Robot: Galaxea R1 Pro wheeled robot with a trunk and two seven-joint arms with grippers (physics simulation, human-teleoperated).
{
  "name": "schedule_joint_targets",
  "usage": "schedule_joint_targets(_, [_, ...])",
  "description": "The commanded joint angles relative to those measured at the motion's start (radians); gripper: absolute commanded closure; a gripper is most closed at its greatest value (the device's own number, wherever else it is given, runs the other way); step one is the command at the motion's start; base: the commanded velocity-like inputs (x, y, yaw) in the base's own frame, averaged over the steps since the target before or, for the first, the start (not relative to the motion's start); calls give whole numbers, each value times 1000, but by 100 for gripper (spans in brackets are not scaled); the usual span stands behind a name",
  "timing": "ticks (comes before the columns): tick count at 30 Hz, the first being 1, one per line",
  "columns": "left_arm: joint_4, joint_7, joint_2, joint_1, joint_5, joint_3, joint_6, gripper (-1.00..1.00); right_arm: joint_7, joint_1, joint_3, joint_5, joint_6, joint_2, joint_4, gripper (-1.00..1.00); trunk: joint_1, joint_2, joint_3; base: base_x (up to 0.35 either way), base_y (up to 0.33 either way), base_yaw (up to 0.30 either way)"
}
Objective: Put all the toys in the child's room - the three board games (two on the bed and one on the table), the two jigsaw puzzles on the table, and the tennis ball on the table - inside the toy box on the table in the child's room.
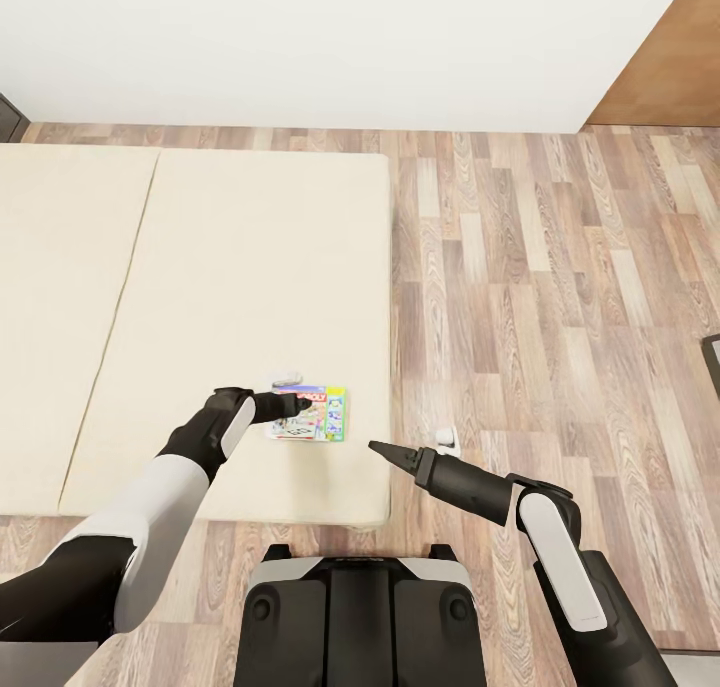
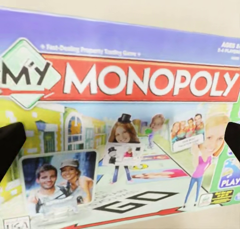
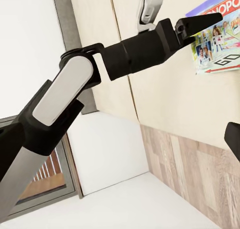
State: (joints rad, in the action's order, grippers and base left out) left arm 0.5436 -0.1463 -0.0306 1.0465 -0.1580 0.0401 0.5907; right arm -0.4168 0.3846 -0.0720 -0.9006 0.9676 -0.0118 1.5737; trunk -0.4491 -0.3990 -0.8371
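One board game (image 1: pixel 308 414) on cream bed (image 1: pixel 220 267), wood floor (image 1: pixel 560 287)

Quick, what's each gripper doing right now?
Left gripper: open, over the My Monopoly box, not gripping it.
Right gripper: holding nothing; open or closed cannot be told.

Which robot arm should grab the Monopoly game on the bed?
The left. Its gripper hangs right over the Monopoly box, fingers spread either side in the wrist view. The right gripper sits off past the bed's edge.

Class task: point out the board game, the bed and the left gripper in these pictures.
Board game (image 2: pixel 150 84): left wrist view, red title band.
Bed (image 1: pixel 250 257): head view, bare mattress top.
Left gripper (image 1: pixel 303 403): head view, fingertips over the game.
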Motion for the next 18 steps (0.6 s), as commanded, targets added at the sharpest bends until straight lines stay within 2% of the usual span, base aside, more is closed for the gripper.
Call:
schedule_joint_targets(1, [-11, 10, 1, 0, 12, 3, 4, -100, -7, 0, 0, 6, 2, 0, 0, -100, -1, -1, -1, 0, 0, 0])
schedule_joint_targets(10, [-12, 29, 1, 0, 13, 7, 4, -100, -7, 0, 0, 6, 2, 0, 0, -100, -1, -1, -1, 0, 0, 0])
schedule_joint_targets(18, [-12, 124, 6, 0, 12, 10, 5, -100, -7, 0, 0, 6, 2, 0, 0, -100, -1, -1, -1, 0, 0, 0])
